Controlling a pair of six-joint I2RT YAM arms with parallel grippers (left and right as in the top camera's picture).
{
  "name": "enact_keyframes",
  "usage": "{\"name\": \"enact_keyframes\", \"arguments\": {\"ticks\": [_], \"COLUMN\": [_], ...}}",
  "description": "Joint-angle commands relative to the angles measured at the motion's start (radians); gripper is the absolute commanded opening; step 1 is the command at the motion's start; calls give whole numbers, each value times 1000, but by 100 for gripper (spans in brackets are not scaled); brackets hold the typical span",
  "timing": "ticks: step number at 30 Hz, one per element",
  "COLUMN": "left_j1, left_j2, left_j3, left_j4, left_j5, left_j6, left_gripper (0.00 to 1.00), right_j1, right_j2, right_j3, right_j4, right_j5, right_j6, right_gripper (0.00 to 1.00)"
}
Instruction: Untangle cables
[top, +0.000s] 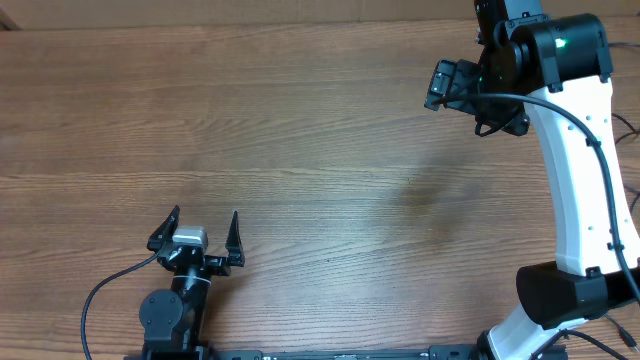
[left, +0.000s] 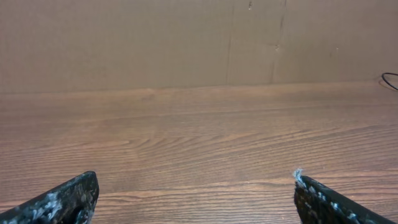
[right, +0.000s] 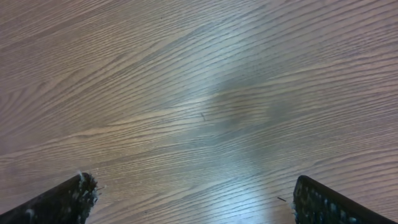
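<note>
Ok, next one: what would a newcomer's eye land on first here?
The big white right arm stretching along the right side, over a wide wooden table. The left gripper sits near the front left edge, jaws open. Some black cables show on the wood at the right edge.

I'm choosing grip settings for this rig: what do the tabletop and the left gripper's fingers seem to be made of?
Tabletop: wood or wood-look laminate, brown, smooth with a faint sheen; long grain lines run across it. Left gripper, open: its fingers look like matte black hard plastic or rubber, flecked with whitish scuffs; which of the two I cannot tell.
</note>
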Motion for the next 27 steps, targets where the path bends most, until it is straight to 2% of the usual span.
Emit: {"name": "enact_keyframes", "arguments": {"ticks": [1,11,17,20,27], "left_j1": [7,7,7,7,7], "left_j2": [-11,-11,-11,-11,-11], "left_j3": [-3,-3,-3,-3,-3], "left_j4": [-5,-5,-5,-5,-5], "left_j5": [-14,-14,-14,-14,-14], "left_j6": [-13,-14,-14,-14,-14], "left_gripper": [100,100,100,100,100], "right_j1": [-3,-4,8,26,27], "right_j2": [-5,-13,-93,-166,-540], "right_j3": [1,0,-11,-84,-732], "right_j4": [5,38,261,381,918], "right_j5": [11,33,9,7,11], "right_j6": [4,4,5,4,4], "right_gripper": [100,100,100,100,100]}}
